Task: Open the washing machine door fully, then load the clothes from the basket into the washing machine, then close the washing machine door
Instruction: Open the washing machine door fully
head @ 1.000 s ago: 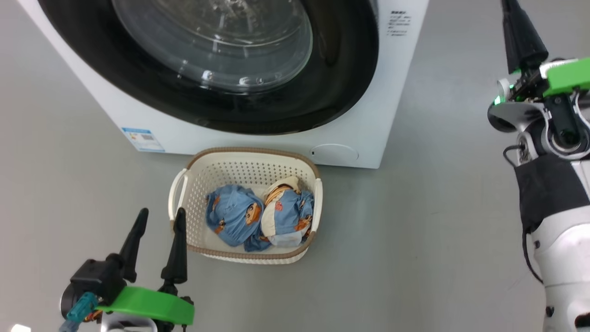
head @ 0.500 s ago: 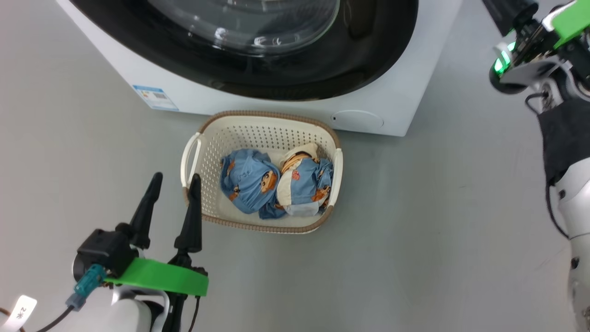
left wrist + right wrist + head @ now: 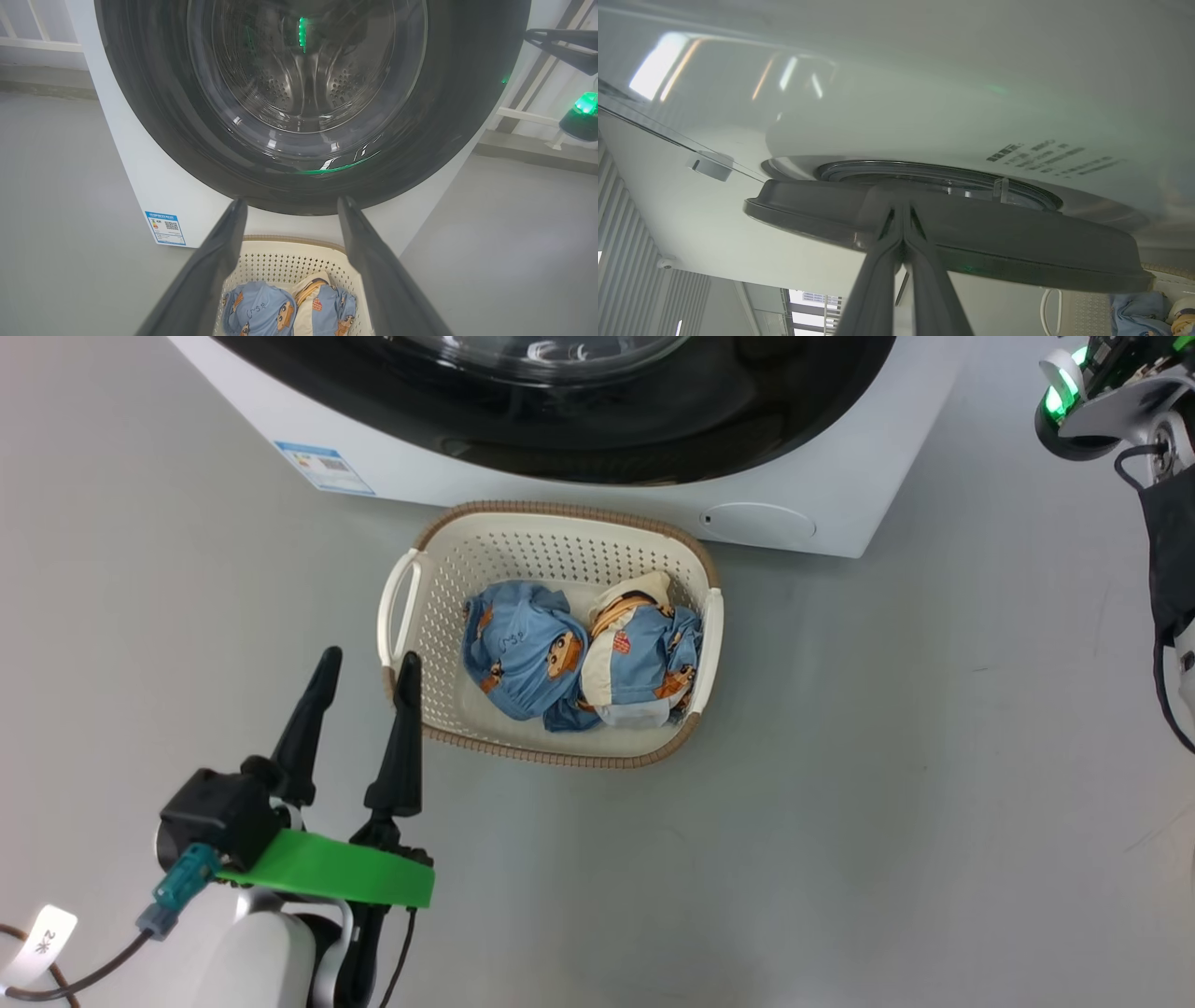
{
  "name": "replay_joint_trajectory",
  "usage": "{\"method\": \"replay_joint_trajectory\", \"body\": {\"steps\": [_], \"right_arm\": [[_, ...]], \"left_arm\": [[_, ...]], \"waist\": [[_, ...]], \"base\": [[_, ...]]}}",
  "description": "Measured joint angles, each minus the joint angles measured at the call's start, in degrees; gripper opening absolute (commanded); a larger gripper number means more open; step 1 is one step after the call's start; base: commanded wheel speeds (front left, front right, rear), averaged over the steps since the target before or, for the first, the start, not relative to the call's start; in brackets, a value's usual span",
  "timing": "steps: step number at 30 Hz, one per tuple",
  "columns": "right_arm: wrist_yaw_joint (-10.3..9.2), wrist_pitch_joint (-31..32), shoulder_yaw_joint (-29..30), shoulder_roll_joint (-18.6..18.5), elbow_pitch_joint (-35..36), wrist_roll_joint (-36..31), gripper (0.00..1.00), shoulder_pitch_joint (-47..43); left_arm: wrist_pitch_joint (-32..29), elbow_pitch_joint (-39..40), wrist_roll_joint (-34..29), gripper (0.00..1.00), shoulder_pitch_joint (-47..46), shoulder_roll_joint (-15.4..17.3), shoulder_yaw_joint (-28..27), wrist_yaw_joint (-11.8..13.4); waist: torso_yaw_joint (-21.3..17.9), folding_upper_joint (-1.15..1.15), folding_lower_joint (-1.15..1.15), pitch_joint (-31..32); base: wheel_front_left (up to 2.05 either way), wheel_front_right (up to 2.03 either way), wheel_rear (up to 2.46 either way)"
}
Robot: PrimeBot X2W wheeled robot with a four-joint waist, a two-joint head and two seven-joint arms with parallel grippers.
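While the washing machine door (image 3: 308, 93) looks ajar, all steps remain: clothes (image 3: 579, 658) sit in the basket (image 3: 560, 511) just before the washing machine (image 3: 523, 495). Left gripper (image 3: 369, 658) spread, empty, beside basket; right gripper (image 3: 902, 207) clenched at door's edge.

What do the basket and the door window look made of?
Basket: likely moulded plastic, matte cream, going by its even punched holes and brown woven-look rim. Door window: clear and glossy with sharp highlights; glass or clear plastic, I cannot tell which.
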State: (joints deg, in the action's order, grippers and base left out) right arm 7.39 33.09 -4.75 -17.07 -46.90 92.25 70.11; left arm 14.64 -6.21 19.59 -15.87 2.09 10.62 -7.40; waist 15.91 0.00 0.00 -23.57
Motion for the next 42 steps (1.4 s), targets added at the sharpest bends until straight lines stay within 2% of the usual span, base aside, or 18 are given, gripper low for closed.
{"method": "replay_joint_trajectory", "body": {"steps": [10, 30, 36, 42], "right_arm": [[0.00, 2.65, -1.74, -0.15, -2.54, -1.11, 0.00, 3.77], [0.00, 2.94, -3.68, 0.19, -2.18, -2.96, 0.00, 5.34], [0.00, 3.91, -4.22, 0.70, -0.82, -2.96, 0.00, 4.08], [0.00, 5.27, -5.11, 1.57, 3.16, -2.88, 0.00, -1.09]], "left_arm": [[0.00, 0.33, 0.42, 1.00, -1.40, -0.23, 0.69, 0.00], [0.00, 1.12, 1.42, 1.00, -3.19, -0.32, 2.11, 0.00], [0.00, 1.10, 1.42, 1.00, -3.18, -0.33, 2.10, 0.00], [0.00, 0.55, 1.40, 1.00, -2.80, -0.24, 1.99, 0.00]], "waist": [[0.73, 0.00, 0.00, -2.43], [1.69, 0.00, 0.00, -4.36], [1.11, 0.00, 0.00, -3.43], [0.19, 0.00, 0.00, -1.44]], "base": [[0.00, 0.00, 0.00], [0.00, 0.00, 0.00], [0.00, 0.00, 0.00], [0.00, 0.00, 0.00]]}}
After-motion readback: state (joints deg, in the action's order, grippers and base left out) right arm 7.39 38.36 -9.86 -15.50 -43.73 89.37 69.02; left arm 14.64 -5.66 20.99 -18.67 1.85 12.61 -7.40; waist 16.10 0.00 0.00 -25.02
